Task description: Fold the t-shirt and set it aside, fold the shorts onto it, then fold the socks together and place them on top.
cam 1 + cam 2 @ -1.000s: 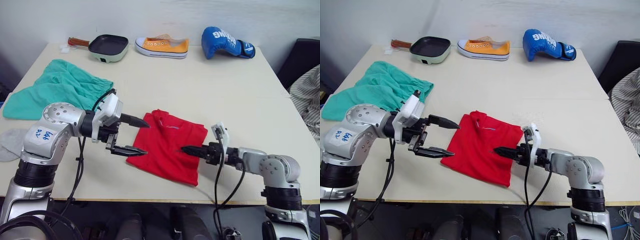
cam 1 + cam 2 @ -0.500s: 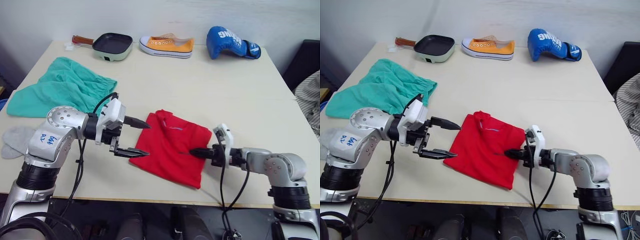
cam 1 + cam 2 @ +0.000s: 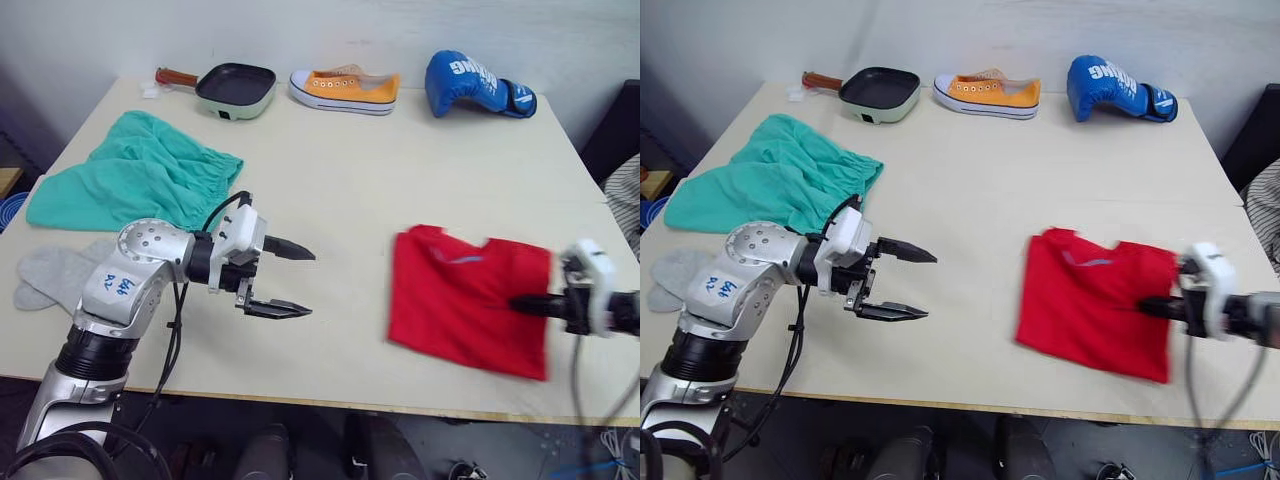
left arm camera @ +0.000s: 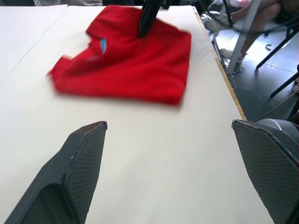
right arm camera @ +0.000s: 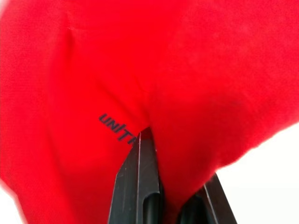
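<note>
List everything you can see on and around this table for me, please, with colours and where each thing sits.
t-shirt: 1, bright red, folded, near edge on the robot's right.
shorts: 1, teal-green, spread out on the left side.
socks: light grey, by the near left edge, nearer than the shorts; count unclear.
frying pan: 1, pale green with dark inside and brown handle, far edge, left.
sneaker: 1, orange with white sole, far edge, middle.
boxing glove: 1, blue, far edge, right.
table: 1, cream.
left gripper: black fingers open, above bare table.
right gripper: black fingers shut on the t-shirt's right edge.
</note>
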### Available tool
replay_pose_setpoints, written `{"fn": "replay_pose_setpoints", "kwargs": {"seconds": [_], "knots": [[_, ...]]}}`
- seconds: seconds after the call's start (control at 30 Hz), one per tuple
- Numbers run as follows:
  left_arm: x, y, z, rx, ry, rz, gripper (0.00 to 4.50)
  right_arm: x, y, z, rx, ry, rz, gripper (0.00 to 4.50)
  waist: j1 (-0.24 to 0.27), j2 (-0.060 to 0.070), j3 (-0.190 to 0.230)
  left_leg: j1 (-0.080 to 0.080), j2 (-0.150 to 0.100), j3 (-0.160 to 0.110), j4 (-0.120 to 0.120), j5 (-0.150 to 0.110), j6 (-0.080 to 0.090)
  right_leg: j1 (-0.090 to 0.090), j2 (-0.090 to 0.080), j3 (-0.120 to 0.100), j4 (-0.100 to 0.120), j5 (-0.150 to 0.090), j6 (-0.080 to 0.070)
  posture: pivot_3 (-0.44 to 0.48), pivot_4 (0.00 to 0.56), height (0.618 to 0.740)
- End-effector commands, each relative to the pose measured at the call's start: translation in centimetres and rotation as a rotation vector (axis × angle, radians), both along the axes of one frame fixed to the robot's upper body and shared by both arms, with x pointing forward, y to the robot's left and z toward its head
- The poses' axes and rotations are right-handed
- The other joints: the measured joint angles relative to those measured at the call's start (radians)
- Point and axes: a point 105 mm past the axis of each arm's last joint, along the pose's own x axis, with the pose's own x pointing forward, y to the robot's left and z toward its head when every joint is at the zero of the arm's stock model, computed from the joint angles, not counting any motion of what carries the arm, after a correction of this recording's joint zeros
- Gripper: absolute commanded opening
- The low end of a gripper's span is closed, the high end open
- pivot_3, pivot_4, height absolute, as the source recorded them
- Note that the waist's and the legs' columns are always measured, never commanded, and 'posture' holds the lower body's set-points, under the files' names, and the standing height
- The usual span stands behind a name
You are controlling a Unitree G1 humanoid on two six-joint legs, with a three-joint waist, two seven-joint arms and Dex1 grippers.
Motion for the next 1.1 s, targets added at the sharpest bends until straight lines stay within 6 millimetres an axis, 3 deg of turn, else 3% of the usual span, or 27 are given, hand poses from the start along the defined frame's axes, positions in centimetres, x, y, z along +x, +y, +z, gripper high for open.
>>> {"fn": "replay_pose_setpoints", "kwargs": {"seconds": [0.03, 0.17, 0.3, 0.4, 0.53, 0.7, 0.77, 0.83, 0.93, 1.0, 1.1], "knots": [[-0.1, -0.3, 0.3, -0.001, -0.034, -0.016, 4.50, -0.1, -3.9, 0.1, -0.160, -0.014, -0.008, 0.03, -0.007, 0.000, 0.000, 0.000, 0.000, 0.001, 0.000, 0.000, 0.000, 0.000, 0.000, 0.001, 0.000, 0.000, 0.000, 0.000, 0.150, 0.740], [0.1, -0.3, 0.2, 0.001, -0.037, -0.016, 4.50, 0.4, -6.3, 0.7, -0.292, -0.027, -0.010, 0.03, -0.017, 0.003, 0.001, 0.004, 0.001, 0.006, -0.001, 0.001, -0.001, -0.001, 0.002, 0.006, 0.003, 0.000, 0.000, 0.000, 0.150, 0.740], [0.3, -0.3, 0.3, -0.004, -0.040, -0.012, 4.50, 1.7, -6.3, 0.9, -0.268, -0.063, -0.033, 0.03, -0.027, 0.003, 0.001, 0.005, 0.001, 0.008, -0.001, 0.001, -0.002, -0.001, 0.002, 0.008, 0.004, 0.000, 0.000, 0.000, 0.150, 0.740], [0.3, -0.4, 0.2, -0.004, -0.042, -0.011, 4.50, 2.3, -6.3, 0.8, -0.254, -0.093, -0.049, 0.80, -0.027, 0.003, 0.001, 0.006, 0.001, 0.008, -0.001, 0.001, -0.003, -0.001, 0.002, 0.008, 0.005, 0.000, 0.000, 0.000, 0.150, 0.740], [0.3, -0.4, 0.3, -0.005, -0.042, -0.006, 4.50, 2.2, -7.6, 0.9, -0.321, -0.112, -0.088, 2.19, -0.019, 0.004, 0.001, 0.005, 0.001, 0.008, -0.001, 0.002, -0.003, -0.001, 0.002, 0.008, 0.005, 0.000, 0.000, 0.000, 0.150, 0.740], [0.5, -0.2, 0.4, -0.007, -0.049, 0.017, 4.50, 0.8, -9.7, 2.0, -0.372, -0.143, -0.151, 3.97, -0.018, 0.004, 0.001, 0.005, 0.001, 0.008, -0.001, 0.002, -0.003, -0.001, 0.002, 0.008, 0.006, 0.000, 0.000, 0.000, 0.150, 0.740], [0.8, 0.3, 0.5, -0.007, -0.055, 0.052, 4.50, -0.5, -11.3, 4.7, -0.405, -0.234, -0.202, 4.45, -0.011, 0.007, 0.002, 0.005, 0.001, 0.008, -0.001, 0.002, -0.003, -0.001, 0.002, 0.008, 0.006, 0.000, 0.000, 0.000, 0.150, 0.740], [1.2, 1.0, 0.6, -0.005, -0.066, 0.100, 4.50, -0.5, -10.8, 8.8, -0.266, -0.411, -0.240, 4.45, -0.006, 0.010, 0.002, 0.005, 0.001, 0.009, -0.001, 0.002, -0.003, -0.002, 0.002, 0.009, 0.006, 0.000, 0.000, 0.000, 0.150, 0.740], [1.8, 2.2, 0.4, -0.003, -0.073, 0.187, 4.50, 0.1, -5.0, 12.2, -0.029, -0.576, -0.051, 4.45, -0.012, 0.009, 0.002, 0.007, 0.002, 0.010, -0.001, 0.002, -0.003, -0.001, 0.003, 0.010, 0.006, 0.000, 0.000, 0.000, 0.150, 0.740], [1.9, 3.0, 0.2, 0.005, -0.075, 0.235, 4.50, -0.2, -0.4, 12.9, 0.113, -0.617, 0.083, 4.45, -0.024, 0.006, 0.001, 0.008, 0.004, 0.010, -0.001, 0.001, -0.005, 0.000, 0.006, 0.011, 0.007, 0.000, 0.000, 0.000, 0.150, 0.740], [2.5, 5.1, -0.9, 0.074, -0.103, 0.358, 4.50, -1.1, 8.0, 12.4, 0.273, -0.615, 0.355, 4.45, -0.030, 0.004, 0.001, 0.008, 0.005, 0.008, -0.003, 0.002, -0.007, 0.001, 0.007, 0.010, 0.008, 0.000, 0.000, 0.000, 0.150, 0.740]]}}
